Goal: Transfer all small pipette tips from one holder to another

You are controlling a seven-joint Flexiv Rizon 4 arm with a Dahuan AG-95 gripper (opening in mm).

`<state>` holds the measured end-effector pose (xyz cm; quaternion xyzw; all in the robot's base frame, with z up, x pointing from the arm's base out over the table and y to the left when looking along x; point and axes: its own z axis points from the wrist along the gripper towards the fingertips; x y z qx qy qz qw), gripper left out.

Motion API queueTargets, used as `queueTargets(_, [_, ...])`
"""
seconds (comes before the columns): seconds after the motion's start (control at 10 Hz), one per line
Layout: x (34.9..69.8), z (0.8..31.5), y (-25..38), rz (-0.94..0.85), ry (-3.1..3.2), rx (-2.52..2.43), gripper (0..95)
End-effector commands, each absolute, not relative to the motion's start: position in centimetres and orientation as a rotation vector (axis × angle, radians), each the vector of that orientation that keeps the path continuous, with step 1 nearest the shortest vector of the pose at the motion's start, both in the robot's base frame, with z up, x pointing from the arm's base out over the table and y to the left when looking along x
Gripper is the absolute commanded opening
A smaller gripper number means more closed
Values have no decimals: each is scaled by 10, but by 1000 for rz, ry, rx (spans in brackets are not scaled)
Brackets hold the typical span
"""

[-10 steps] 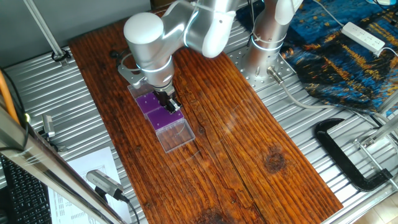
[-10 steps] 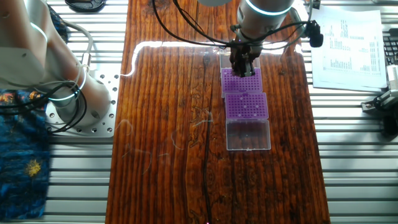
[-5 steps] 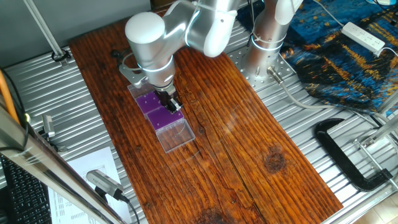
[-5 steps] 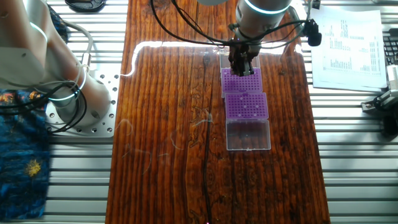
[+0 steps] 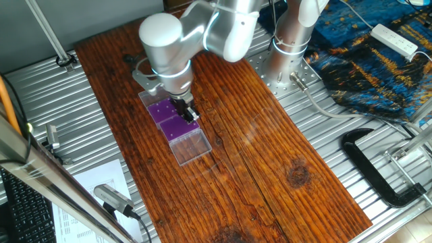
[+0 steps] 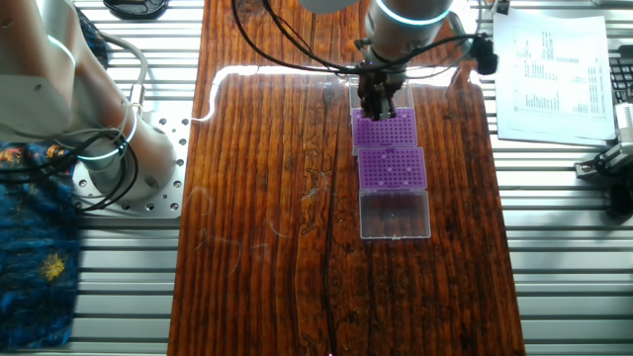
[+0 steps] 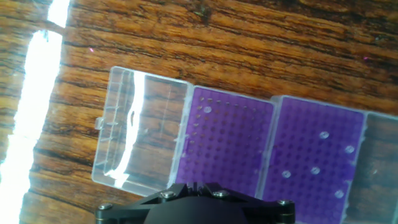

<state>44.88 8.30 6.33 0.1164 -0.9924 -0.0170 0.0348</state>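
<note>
Two purple holders lie side by side on the wooden board, each in a clear hinged box. The holder under my hand (image 7: 230, 146) (image 6: 386, 131) (image 5: 160, 110) shows one small pipette tip (image 7: 207, 109) near a corner. The other holder (image 7: 317, 158) (image 6: 392, 167) (image 5: 178, 127) carries several small pipette tips (image 7: 314, 170) as pale dots. My gripper (image 7: 196, 185) (image 6: 381, 105) (image 5: 187, 114) hangs just above the first holder. Its fingers sit close together, shut. Whether a tip sits between them is too small to see.
Open clear lids (image 7: 140, 130) (image 6: 395, 214) flank the racks. The robot base (image 5: 290, 47) and a blue cloth (image 5: 378, 61) stand beside the board. A black clamp (image 5: 378, 169) lies on the metal table, printed paper (image 6: 554, 69) on the opposite side.
The arm has shifted a little toward the robot base and the wrist has turned slightly. The racks and tips have not moved.
</note>
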Motion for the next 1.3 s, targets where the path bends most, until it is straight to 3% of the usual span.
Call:
queueTargets(0.1, [446, 62, 86, -52, -3047, 346, 0])
queueTargets(0.3, [445, 61, 87, -47, -3047, 346, 0])
queueTargets(0.4, [445, 62, 86, -44, -3046, 354, 190])
queueTargets(1.2, [438, 58, 84, -34, -3042, 358, 190])
queueTargets(1.3, [438, 57, 83, -34, -3043, 357, 0])
